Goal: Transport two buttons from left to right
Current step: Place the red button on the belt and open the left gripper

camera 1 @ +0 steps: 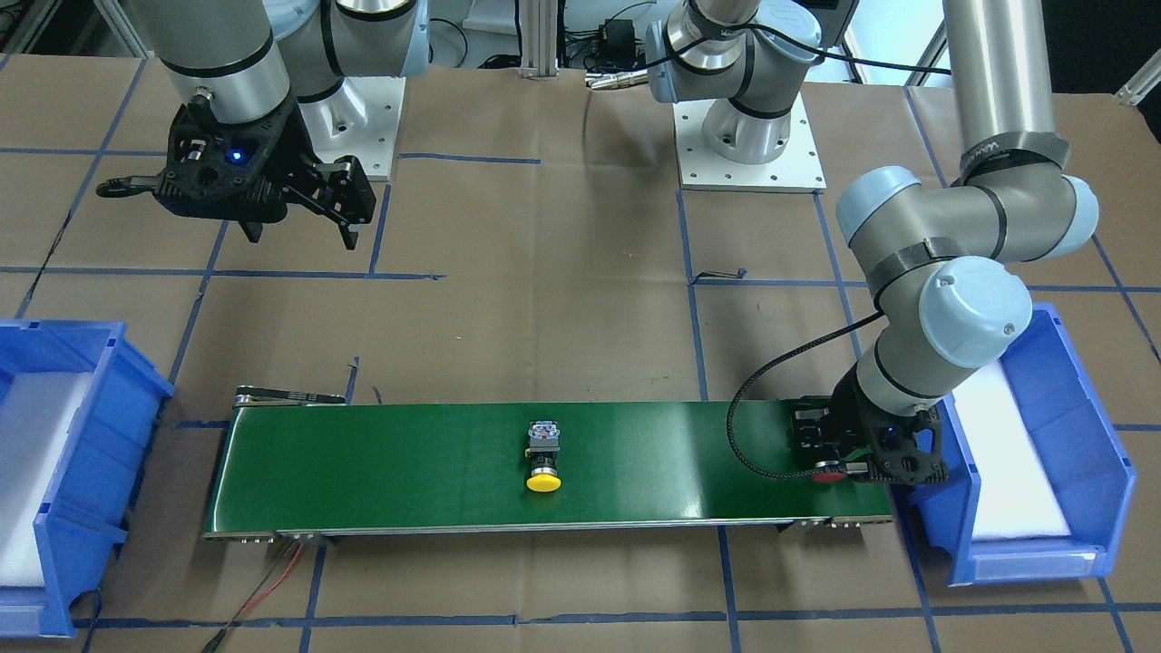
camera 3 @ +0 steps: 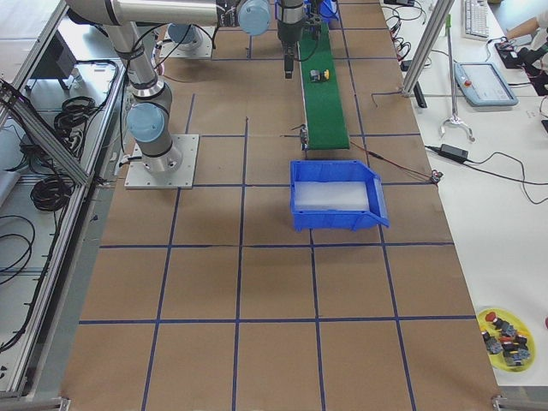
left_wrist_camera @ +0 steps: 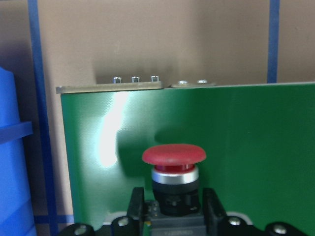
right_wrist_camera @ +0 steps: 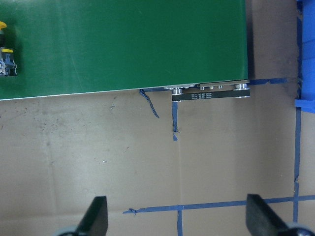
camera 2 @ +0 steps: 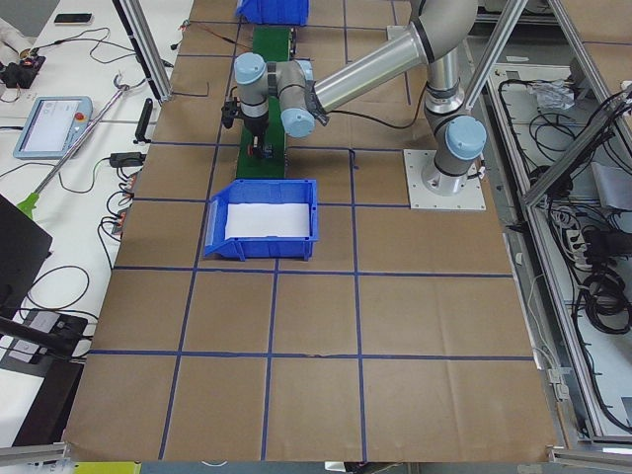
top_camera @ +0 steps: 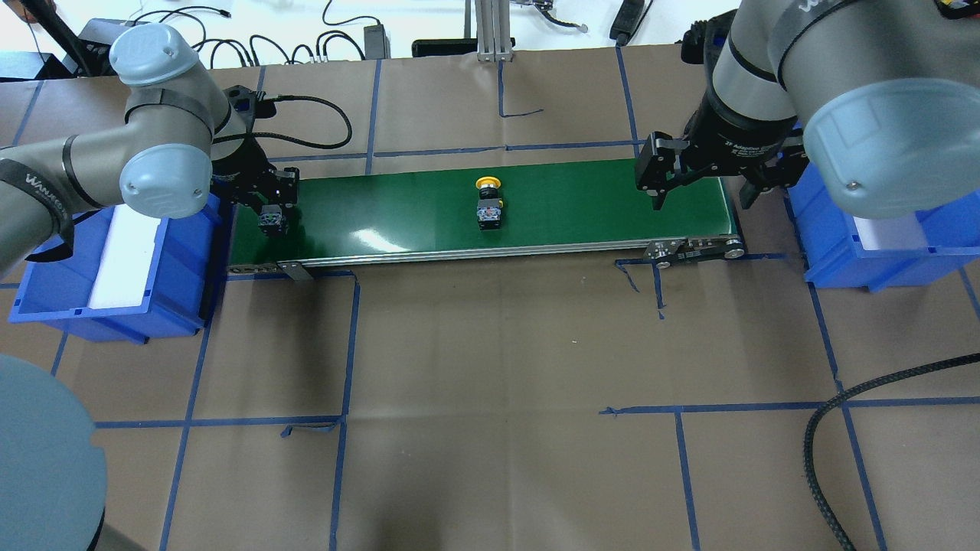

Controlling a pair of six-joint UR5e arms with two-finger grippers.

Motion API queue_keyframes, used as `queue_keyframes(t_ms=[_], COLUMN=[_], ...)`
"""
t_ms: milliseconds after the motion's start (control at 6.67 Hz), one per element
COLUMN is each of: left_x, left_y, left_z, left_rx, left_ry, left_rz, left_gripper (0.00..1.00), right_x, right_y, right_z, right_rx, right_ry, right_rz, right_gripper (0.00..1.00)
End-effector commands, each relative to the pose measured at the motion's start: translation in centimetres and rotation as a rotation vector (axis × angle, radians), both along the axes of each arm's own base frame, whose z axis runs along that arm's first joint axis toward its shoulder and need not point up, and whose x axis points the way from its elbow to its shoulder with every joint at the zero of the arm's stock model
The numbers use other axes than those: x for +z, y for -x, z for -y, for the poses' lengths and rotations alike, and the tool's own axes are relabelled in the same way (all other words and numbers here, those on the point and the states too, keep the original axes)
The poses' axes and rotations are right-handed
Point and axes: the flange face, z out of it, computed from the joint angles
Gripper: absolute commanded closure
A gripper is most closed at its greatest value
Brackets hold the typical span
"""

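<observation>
The red button (left_wrist_camera: 173, 156) stands on the left end of the green conveyor belt (top_camera: 398, 207). My left gripper (top_camera: 272, 216) is down on it, and its fingers (left_wrist_camera: 137, 206) close on the black body under the red cap (camera 1: 827, 474). The yellow button (top_camera: 488, 200) lies on its side at the middle of the belt, also in the front view (camera 1: 544, 462) and at the edge of the right wrist view (right_wrist_camera: 4, 49). My right gripper (top_camera: 702, 191) hangs open and empty above the bare table beside the belt's right end, its fingers (right_wrist_camera: 96, 216) wide apart.
A blue bin (top_camera: 115, 268) with a white liner stands by the belt's left end, under my left arm. A second blue bin (top_camera: 865, 245) stands by the right end. The belt's roller end (right_wrist_camera: 210, 93) and blue tape lines show on the brown table.
</observation>
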Motion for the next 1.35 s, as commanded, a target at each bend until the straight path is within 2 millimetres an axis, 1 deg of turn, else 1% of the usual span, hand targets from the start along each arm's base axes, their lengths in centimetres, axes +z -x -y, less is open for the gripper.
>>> queue_keyframes(t_ms=[0, 150, 449, 599, 749, 899, 1049, 1199], left_x=[-0.5, 0.0, 3.4, 6.2, 10.0, 13.4, 15.8, 18.1], left_y=[0.0, -0.2, -0.3, -0.2, 0.3, 1.0, 2.0, 4.8], left_z=[0.0, 0.4, 1.1, 0.6, -0.8, -3.0, -5.9, -8.2], left_rx=[0.013, 0.015, 0.019, 0.018, 0.042, 0.063, 0.067, 0.07], left_ry=[-0.005, 0.003, 0.051, 0.042, 0.009, -0.007, -0.028, -0.033], left_rz=[-0.004, 0.002, 0.011, 0.011, 0.004, -0.005, -0.01, -0.002], left_gripper=[0.06, 0.0, 0.0, 0.0, 0.0, 0.0, 0.0, 0.0], right_x=[0.0, 0.0, 0.0, 0.0, 0.0, 0.0, -0.1, 0.0], right_y=[-0.1, -0.2, -0.2, -0.2, -0.3, -0.3, -0.3, -0.2], right_z=[0.0, 0.0, 0.0, 0.0, 0.0, 0.0, -0.1, 0.0], right_rx=[-0.013, -0.019, -0.02, -0.022, -0.022, -0.023, -0.024, -0.025], right_ry=[-0.001, 0.0, 0.0, -0.001, 0.0, 0.0, -0.003, -0.001], right_rz=[0.011, 0.019, 0.02, 0.019, 0.02, 0.02, 0.019, 0.02], right_gripper=[0.0, 0.0, 0.0, 0.0, 0.0, 0.0, 0.0, 0.0])
